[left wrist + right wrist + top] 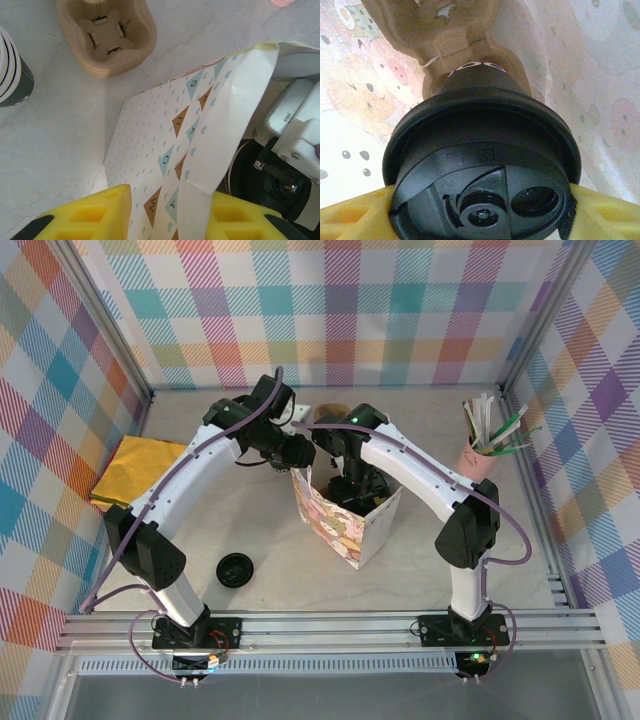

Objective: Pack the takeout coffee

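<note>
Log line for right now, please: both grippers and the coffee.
left gripper: shut on paper bag wall | right gripper: shut on takeout coffee | coffee: inside bag, over cardboard cup carrier

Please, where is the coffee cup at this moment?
In the right wrist view, the coffee cup is held by the right gripper, inside the paper bag, over the cardboard tray.
</note>
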Controlling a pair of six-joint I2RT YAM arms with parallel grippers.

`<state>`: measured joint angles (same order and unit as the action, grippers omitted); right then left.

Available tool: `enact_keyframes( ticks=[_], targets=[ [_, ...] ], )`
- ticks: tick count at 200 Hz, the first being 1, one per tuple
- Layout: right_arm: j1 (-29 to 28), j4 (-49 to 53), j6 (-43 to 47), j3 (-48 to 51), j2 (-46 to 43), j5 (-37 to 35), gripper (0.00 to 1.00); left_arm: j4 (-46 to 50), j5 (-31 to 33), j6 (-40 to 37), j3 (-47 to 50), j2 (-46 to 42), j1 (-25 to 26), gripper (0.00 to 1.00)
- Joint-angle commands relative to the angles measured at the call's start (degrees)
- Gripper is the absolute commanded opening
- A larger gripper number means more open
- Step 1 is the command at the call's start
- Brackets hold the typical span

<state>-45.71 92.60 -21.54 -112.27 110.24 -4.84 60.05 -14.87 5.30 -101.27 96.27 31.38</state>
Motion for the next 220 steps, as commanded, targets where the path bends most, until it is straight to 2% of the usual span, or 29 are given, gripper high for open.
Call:
enact_keyframes(
  ticks=[1,220],
  targets=[
    [-0.1,7.8,0.9,-0.4,0.8,1.4,0.71,1.1,0.8,0.3,0.6,-1.7,0.5,0.34],
    [-0.2,7.6,0.5,0.5,0.1,2.0,0.71,1.2,0.9,0.6,0.8,-1.6,0.5,0.34]
  ],
)
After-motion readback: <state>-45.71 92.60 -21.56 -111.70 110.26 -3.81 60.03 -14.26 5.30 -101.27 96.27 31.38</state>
